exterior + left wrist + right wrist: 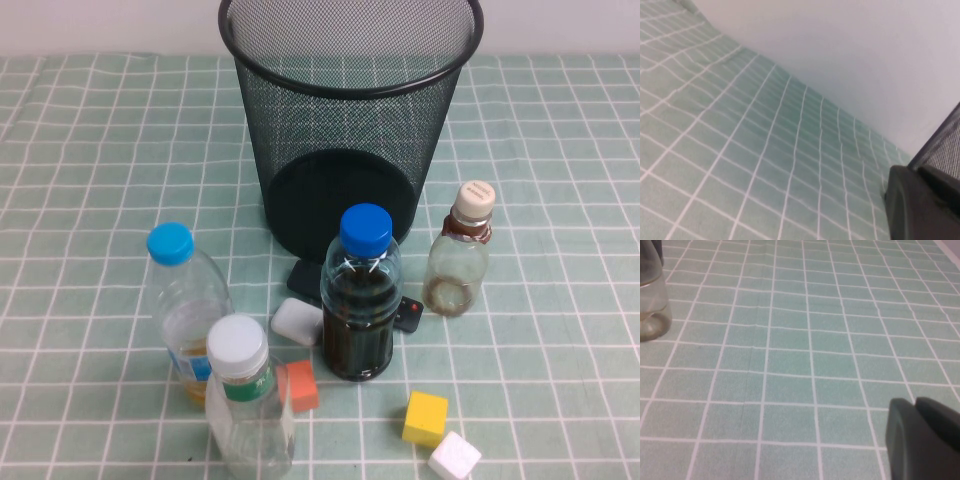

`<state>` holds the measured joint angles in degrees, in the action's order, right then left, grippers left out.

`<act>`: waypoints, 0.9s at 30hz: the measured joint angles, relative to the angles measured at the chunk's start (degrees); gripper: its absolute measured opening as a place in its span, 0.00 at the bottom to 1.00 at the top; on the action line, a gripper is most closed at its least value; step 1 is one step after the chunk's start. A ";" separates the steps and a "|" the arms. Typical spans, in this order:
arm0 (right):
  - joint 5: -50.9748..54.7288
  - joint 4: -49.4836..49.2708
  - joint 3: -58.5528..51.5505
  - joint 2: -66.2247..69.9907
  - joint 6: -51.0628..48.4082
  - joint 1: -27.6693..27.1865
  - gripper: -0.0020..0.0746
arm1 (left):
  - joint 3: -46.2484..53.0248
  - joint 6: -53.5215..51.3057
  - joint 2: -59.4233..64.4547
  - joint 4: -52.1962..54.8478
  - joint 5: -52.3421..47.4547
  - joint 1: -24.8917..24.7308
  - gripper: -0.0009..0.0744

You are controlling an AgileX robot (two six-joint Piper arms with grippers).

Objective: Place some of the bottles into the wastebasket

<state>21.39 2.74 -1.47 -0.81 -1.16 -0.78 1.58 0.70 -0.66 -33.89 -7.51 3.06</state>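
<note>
Though round, mesh wastebasket; hands closed.

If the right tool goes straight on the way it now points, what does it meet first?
Probably nothing but the checked tablecloth. The right tool, shut, points over bare cloth in its wrist view; a clear bottle stands well off to the side. Depth is unclear.
</note>
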 joint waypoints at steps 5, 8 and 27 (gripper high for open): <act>0.00 0.00 0.00 0.00 0.00 0.00 0.02 | -1.55 -0.12 0.00 -2.55 -0.62 0.00 0.00; 0.00 0.00 0.00 0.00 0.00 0.00 0.02 | -8.36 -3.87 0.88 -2.55 -11.44 0.00 0.00; 0.00 0.00 0.00 0.00 0.00 0.00 0.02 | -47.30 -21.31 38.15 8.45 -43.75 -24.80 0.00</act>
<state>21.39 2.74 -1.47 -0.81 -1.16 -0.78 -45.72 -20.61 37.49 -25.43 -51.26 -21.75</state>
